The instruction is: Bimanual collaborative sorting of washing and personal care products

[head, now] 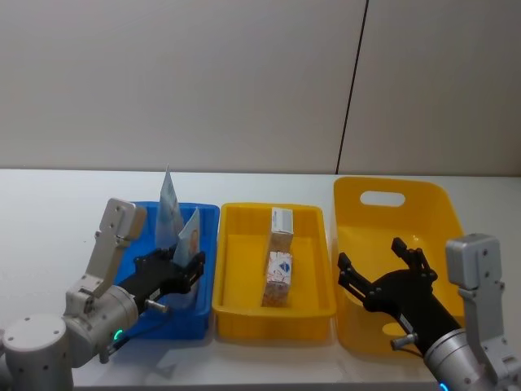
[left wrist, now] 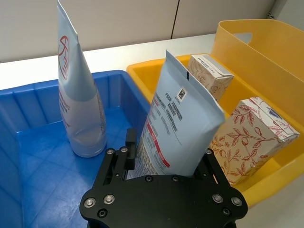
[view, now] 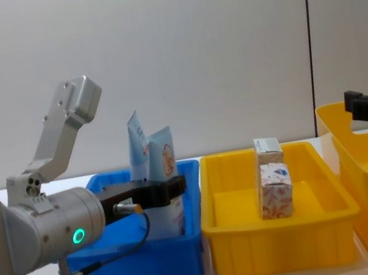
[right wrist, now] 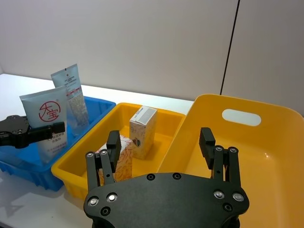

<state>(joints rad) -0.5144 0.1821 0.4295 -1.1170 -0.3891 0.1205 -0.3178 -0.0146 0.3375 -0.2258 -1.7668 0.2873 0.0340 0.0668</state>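
Observation:
Two pale-blue tubes stand in the blue bin point(head: 210, 213). My left gripper point(head: 192, 272) is closing on the nearer tube point(head: 189, 236), the one with the red round logo point(right wrist: 45, 114); its lower end is hidden behind the fingers point(left wrist: 127, 151). The taller tube point(head: 168, 205) stands free at the bin's back. Two cartons sit in the middle yellow tray point(head: 244, 210): a beige one point(head: 282, 221) at the back and a white one with red print point(head: 279, 278) in front. Over the big yellow basket point(head: 391, 187) my right gripper point(head: 372, 255) hovers open and holds nothing.
The three containers stand side by side on a white table point(head: 57, 204), close to its front edge. The basket has a handle slot point(head: 383, 198) in its far wall. A pale wall rises behind the table.

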